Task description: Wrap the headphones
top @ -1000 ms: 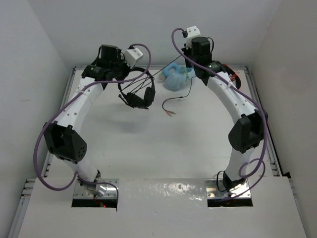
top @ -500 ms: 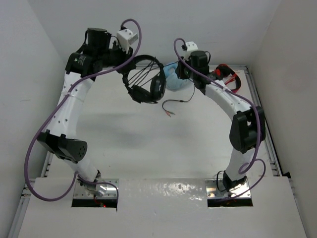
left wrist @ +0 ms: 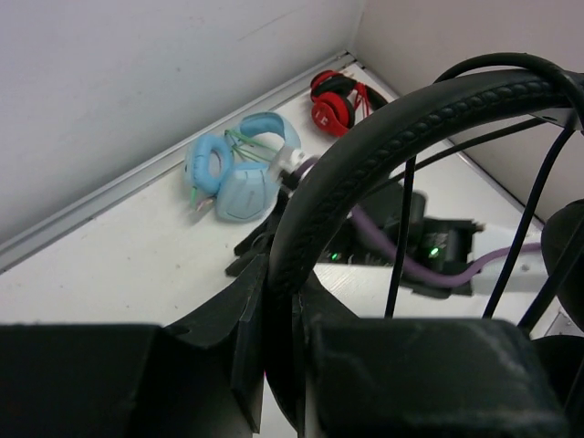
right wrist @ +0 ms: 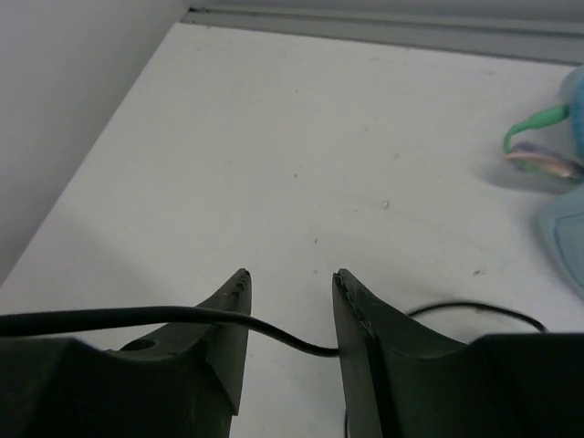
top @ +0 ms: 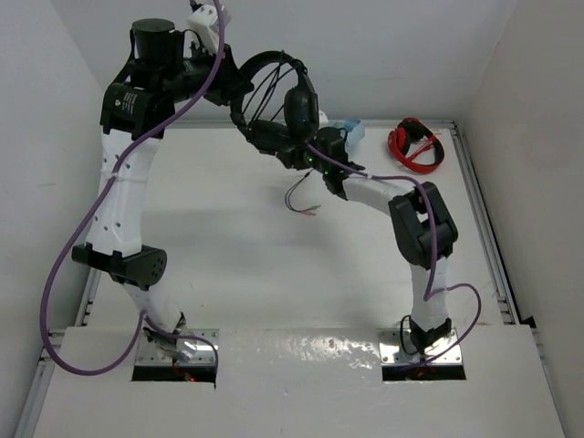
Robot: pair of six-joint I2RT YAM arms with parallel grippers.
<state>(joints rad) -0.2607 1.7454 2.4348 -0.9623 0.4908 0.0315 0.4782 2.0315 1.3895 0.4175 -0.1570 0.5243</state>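
The black headphones hang in the air at the back middle, held by the headband. My left gripper is raised high and is shut on the headband; the left wrist view shows it between the closed jaws of that gripper. Several turns of cable cross the band. The rest of the thin black cable drops to the table and ends in coloured plugs. My right gripper sits just under the lower earcup. It is open, with the cable running across between its fingers.
The light-blue headphones lie at the back behind my right arm and show in the left wrist view. The red-and-black headphones lie at the back right. White walls close in the table on the left, back and right.
My left arm has lifted the headphones higher and to the right. My right arm has swung left and down from the back wall to under the headphones, with the cable between its fingers.
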